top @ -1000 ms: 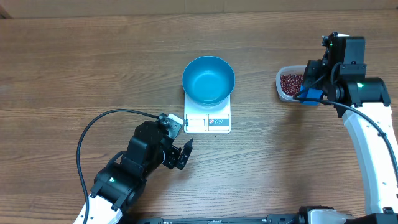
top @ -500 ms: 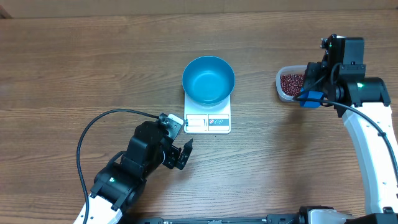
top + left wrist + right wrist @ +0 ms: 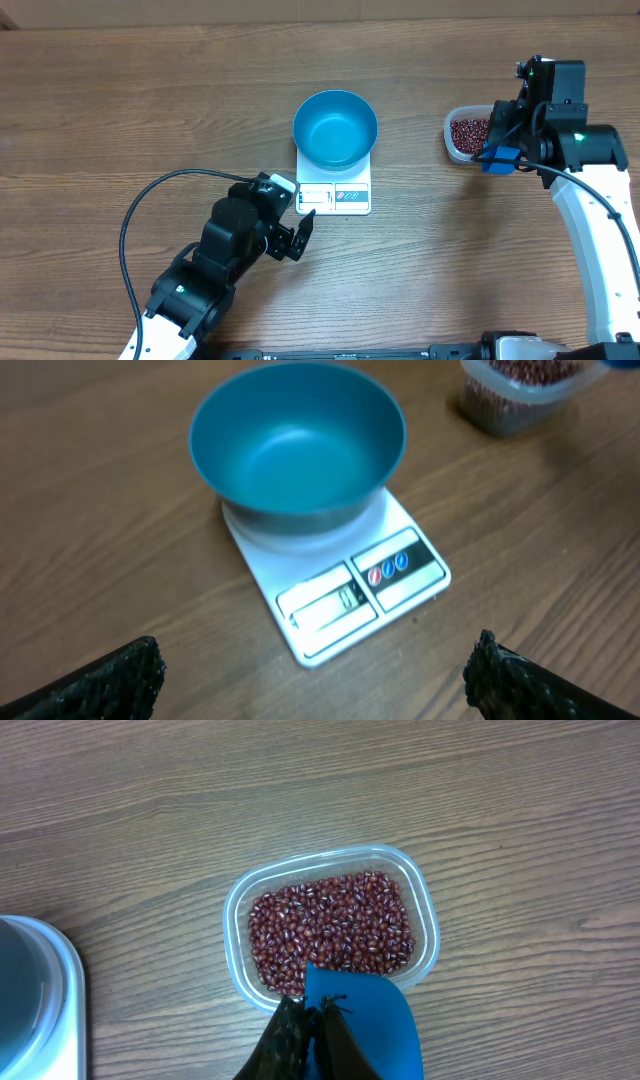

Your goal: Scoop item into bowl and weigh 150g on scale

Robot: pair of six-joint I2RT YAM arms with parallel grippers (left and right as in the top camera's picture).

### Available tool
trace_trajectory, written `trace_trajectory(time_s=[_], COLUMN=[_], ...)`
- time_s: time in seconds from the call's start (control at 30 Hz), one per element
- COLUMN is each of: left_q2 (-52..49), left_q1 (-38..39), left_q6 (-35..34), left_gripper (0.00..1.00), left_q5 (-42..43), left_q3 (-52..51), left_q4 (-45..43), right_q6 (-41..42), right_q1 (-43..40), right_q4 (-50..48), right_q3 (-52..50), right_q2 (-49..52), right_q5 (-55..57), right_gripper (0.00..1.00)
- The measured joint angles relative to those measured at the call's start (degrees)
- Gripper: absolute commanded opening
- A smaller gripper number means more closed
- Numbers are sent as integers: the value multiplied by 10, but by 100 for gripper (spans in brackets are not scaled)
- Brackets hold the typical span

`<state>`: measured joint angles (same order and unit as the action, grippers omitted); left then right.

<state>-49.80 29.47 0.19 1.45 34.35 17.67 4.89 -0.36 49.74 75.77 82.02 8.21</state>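
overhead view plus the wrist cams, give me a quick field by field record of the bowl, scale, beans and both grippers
bowl: blue, empty, sitting on the scale
scale: white, reading too small to tell
beans: in the clear tub, to the right of the scale
scoop: blue, over the near edge of the clear tub
left gripper: open, empty, by the scale's front left corner
right gripper: shut on the scoop
task stage: no beans in the bowl yet
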Motion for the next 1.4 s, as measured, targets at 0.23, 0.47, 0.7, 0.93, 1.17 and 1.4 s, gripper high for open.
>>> trace_trajectory(time_s=[0.23,0.47,0.7,0.93,1.17,1.4], left_q2=[0,0,0,0,0,0], left_q1=[0,0,0,0,0,0], left_q6=[0,0,0,0,0,0], left_gripper=[100,100,100,100,100,99], left_q5=[-20,-39,-43,-43,-43,-43], left_q3=[0,0,0,0,0,-1], left_q4=[-68,-92,-52,-48,-48,-79], right_q6=[0,0,0,0,0,0], right_q1=[0,0,0,0,0,0], right_q4=[0,0,0,0,0,1], right_q3=[0,0,0,0,0,0], right_q2=[0,0,0,0,0,0], right_q5=[1,2,1,2,1,1], right_gripper=[4,4,4,3,4,4])
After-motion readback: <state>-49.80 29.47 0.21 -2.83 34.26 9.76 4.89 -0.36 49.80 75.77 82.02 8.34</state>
